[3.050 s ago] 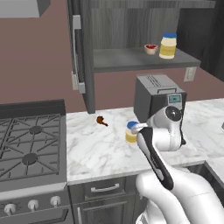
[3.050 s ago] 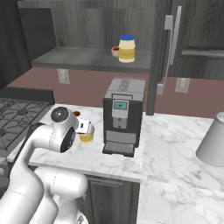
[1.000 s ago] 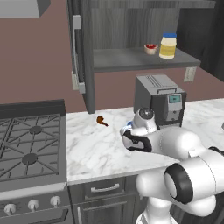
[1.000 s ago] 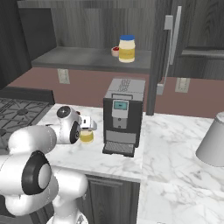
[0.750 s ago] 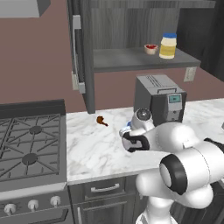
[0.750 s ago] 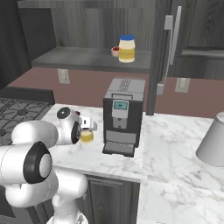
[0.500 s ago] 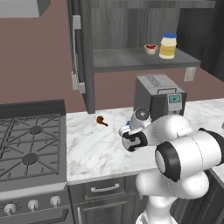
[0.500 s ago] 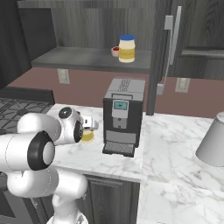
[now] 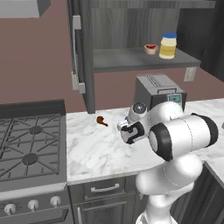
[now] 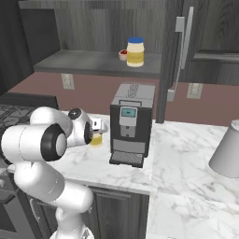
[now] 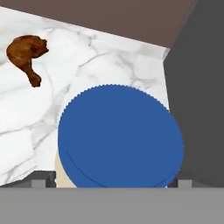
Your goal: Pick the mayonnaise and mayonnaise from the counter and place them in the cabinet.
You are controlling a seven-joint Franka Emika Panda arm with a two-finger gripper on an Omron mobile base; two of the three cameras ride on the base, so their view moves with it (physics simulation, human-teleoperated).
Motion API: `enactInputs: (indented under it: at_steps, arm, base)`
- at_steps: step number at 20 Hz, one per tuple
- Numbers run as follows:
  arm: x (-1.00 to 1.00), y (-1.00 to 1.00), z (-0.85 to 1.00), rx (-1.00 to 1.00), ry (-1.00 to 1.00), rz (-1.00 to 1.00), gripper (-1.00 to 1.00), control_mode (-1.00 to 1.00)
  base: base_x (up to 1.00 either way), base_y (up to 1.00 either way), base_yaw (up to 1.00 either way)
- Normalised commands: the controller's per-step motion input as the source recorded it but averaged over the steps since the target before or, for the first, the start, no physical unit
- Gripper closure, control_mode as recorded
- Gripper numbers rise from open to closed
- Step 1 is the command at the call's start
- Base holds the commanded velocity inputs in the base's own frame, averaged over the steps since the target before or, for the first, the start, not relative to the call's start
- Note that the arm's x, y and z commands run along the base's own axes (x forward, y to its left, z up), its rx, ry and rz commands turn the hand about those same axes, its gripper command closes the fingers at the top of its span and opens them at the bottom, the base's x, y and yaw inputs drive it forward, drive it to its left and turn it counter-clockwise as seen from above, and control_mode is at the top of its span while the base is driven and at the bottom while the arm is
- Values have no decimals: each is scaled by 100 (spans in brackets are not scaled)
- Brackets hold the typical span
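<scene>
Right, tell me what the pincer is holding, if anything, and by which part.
Cannot be told. The pincer hangs straight over the blue lid of the counter mayonnaise jar, a fingertip at each side, but no contact shows.

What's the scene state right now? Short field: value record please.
jar on shelf: one mayonnaise jar stands on the cabinet shelf, beside a small white bowl
jar on counter: second mayonnaise jar on the marble counter, left of the coffee machine
claw: claw right above the counter jar's blue lid; open or shut cannot be told
cabinet door: open, silver bar handle visible
other: chicken drumstick on counter near the jar; gas stove at left
task progress: one jar stored, one not yet
</scene>
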Motion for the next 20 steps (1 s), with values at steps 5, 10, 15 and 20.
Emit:
enactInputs:
  at_steps: [5,10,15,20]
  arm:
    - [23,0,-24,0,0,0,100,-100]
    - [-17,0,0,0,-4,0,100,-100]
    - [-82,0,17,0,-13,0,100,-100]
    - [-91,0,49,0,-16,0,100,-100]
  base:
    - [0,0,0]
    - [0,0,0]
    - [0,0,0]
    - [0,0,0]
